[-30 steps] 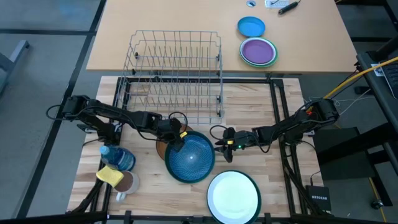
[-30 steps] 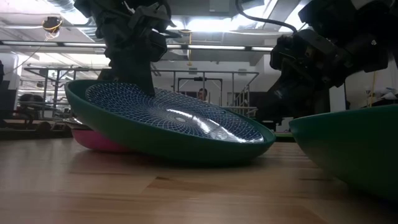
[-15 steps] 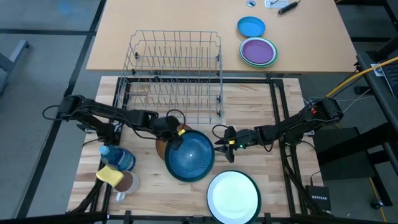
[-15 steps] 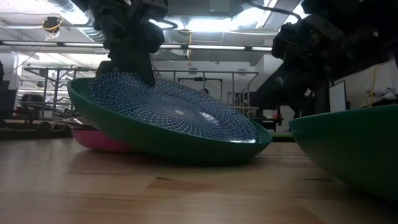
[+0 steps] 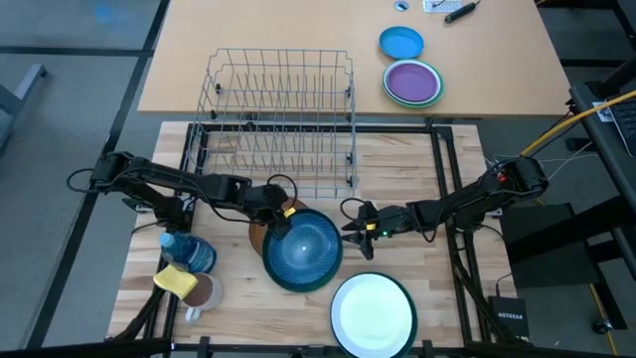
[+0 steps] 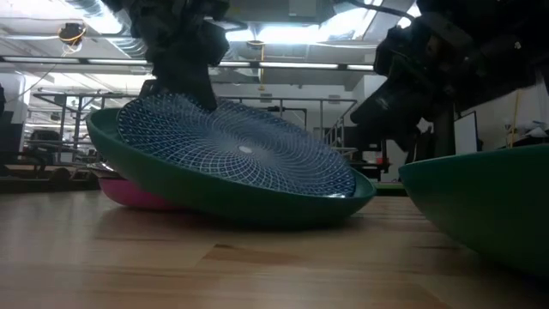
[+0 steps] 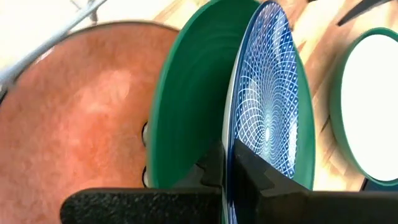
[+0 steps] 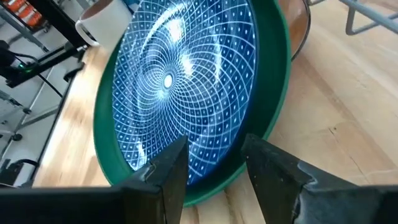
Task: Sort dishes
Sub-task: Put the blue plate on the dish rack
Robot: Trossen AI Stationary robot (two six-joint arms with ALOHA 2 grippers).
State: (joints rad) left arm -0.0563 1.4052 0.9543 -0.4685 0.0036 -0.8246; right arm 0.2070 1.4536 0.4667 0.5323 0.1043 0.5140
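Green bowl (image 5: 303, 251), blue web-patterned inside, tilted, left tool (image 5: 279, 225) gripping rim

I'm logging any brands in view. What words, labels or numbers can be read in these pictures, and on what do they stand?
"NETGEAR": on the small black box beside the table's right edge, in the high view.
Papers and a pen at the far table's edge: any print is too small to read.
The blue-patterned bowl, held at its rim by the left tool, shows only a pattern, no text.
Nothing else is readable.
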